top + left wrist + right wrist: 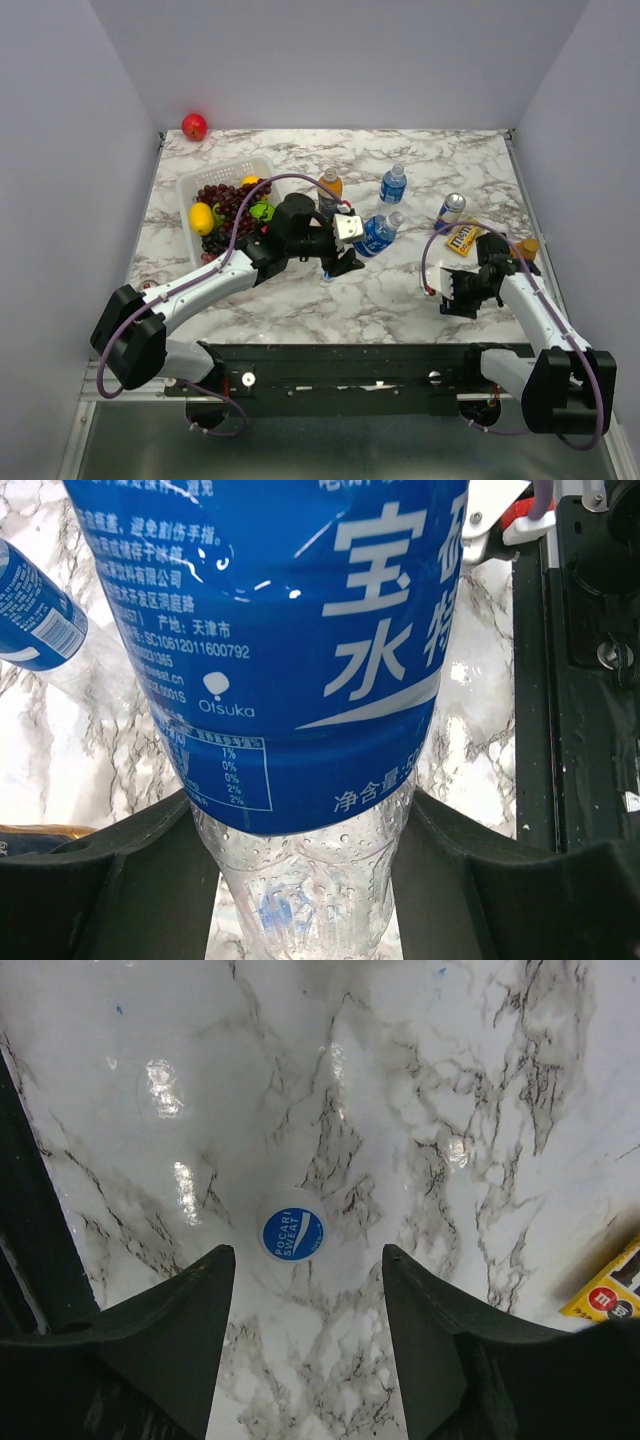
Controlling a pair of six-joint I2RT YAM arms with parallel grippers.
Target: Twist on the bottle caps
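My left gripper (347,252) (305,815) is shut on a clear bottle with a blue label (377,236) (290,650), gripping its lower body and holding it tilted over the middle of the table. A second blue-labelled bottle (393,185) (40,615) stands behind it. An orange-drink bottle (330,188) stands by the basket and another (527,249) beside my right arm. A white bottle cap with a blue top (292,1232) lies on the marble just ahead of my right gripper (455,292) (307,1256), which is open and empty.
A white basket (262,168) of grapes and other fruit sits at the left. A drink can (452,209) and a yellow candy packet (462,238) (608,1290) lie near my right arm. A red apple (194,126) rests in the far left corner.
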